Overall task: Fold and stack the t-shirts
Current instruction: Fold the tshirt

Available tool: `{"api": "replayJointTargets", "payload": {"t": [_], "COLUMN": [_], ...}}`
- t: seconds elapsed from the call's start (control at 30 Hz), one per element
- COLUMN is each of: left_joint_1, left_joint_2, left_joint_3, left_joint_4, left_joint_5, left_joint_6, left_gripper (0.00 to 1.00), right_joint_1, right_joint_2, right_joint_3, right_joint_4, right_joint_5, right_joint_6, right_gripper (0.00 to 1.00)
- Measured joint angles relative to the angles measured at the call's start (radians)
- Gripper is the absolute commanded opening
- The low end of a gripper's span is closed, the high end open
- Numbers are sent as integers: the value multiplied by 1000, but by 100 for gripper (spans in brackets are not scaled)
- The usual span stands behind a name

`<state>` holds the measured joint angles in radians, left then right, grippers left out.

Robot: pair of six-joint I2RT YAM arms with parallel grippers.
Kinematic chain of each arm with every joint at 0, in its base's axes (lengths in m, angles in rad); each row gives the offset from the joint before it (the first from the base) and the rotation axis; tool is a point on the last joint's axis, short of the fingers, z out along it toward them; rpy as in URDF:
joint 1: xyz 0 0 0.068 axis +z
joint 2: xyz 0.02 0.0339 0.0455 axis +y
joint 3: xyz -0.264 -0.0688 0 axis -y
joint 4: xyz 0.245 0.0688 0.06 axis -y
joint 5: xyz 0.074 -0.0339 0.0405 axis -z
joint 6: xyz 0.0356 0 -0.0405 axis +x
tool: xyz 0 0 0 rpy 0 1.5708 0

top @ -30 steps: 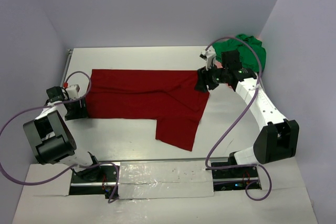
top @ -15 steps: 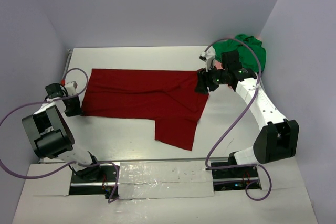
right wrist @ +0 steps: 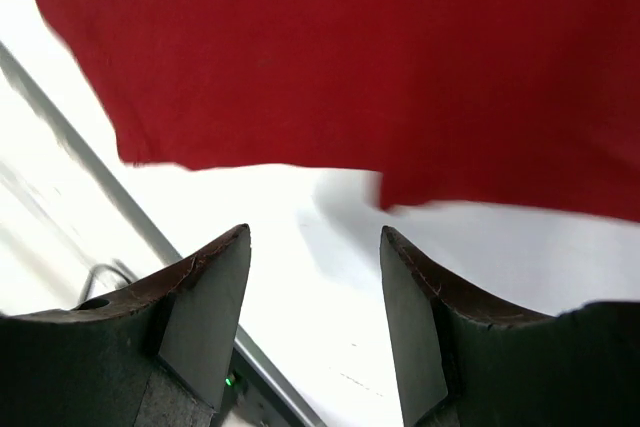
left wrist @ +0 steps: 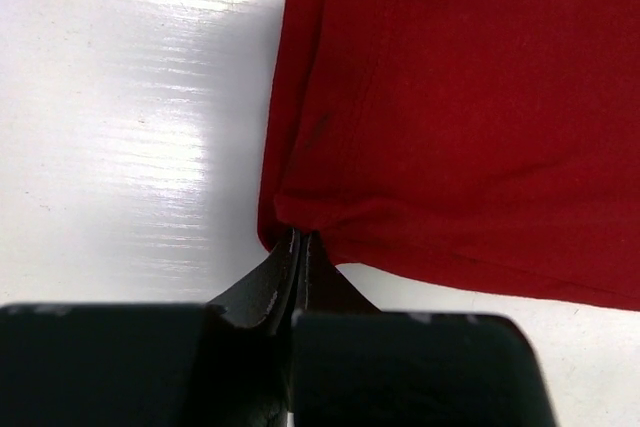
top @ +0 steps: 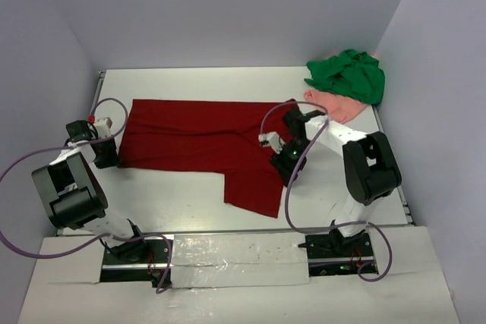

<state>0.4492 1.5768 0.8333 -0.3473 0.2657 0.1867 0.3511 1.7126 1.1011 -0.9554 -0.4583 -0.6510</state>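
The dark red t-shirt [top: 205,138] lies spread flat across the middle of the white table, with one flap hanging toward the near edge. My left gripper [top: 114,158] is at its lower left corner, and in the left wrist view the gripper [left wrist: 300,239] is shut on that corner of the red t-shirt [left wrist: 470,117]. Over the shirt's right edge, my right gripper [top: 284,165] hangs open; in its wrist view the gripper [right wrist: 315,239] has only bare table between its fingers, just short of the red t-shirt [right wrist: 350,57]. The green t-shirt [top: 349,73] lies crumpled on the pink t-shirt [top: 334,104] at the back right.
Purple cables loop beside both arms [top: 304,210]. A metal rail [right wrist: 110,172] runs along the table's near edge, in front of the arm bases [top: 239,252]. Walls close in the table at the back and on both sides.
My left gripper has shut on the red t-shirt's lower left corner. The right arm has swung from the shirt's back right corner toward me, to its right edge, still open.
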Motion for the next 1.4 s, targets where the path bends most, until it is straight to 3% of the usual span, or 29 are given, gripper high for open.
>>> {"api": "replayJointTargets", "payload": {"t": [0.33, 0.53, 0.77, 1.07, 1.17, 1.3, 1.4], "left_joint_1": [-11, -12, -12, -12, -12, -12, -12], "left_joint_2": [0, 0, 0, 0, 0, -2, -6], "left_joint_3": [4, 5, 5, 5, 5, 5, 5], "left_joint_4": [1, 1, 2, 7, 8, 8, 8], "left_joint_5": [2, 4, 8, 23, 23, 23, 23], "left_joint_6": [0, 0, 0, 0, 0, 1, 1], "left_gripper": [0, 0, 0, 0, 0, 0, 0], "right_joint_1": [207, 375, 573, 645, 650, 650, 650], "right_joint_2": [-81, -213, -209, -185, -183, -174, -171], "right_joint_3": [-85, -153, -260, -278, -278, -278, -277], "right_joint_4": [-11, 62, 145, 216, 254, 311, 328], "right_joint_5": [44, 53, 147, 258, 293, 345, 373], "right_joint_6": [-81, -76, -39, 19, 32, 44, 65], "right_gripper": [64, 66, 65, 60, 54, 0, 0]}}
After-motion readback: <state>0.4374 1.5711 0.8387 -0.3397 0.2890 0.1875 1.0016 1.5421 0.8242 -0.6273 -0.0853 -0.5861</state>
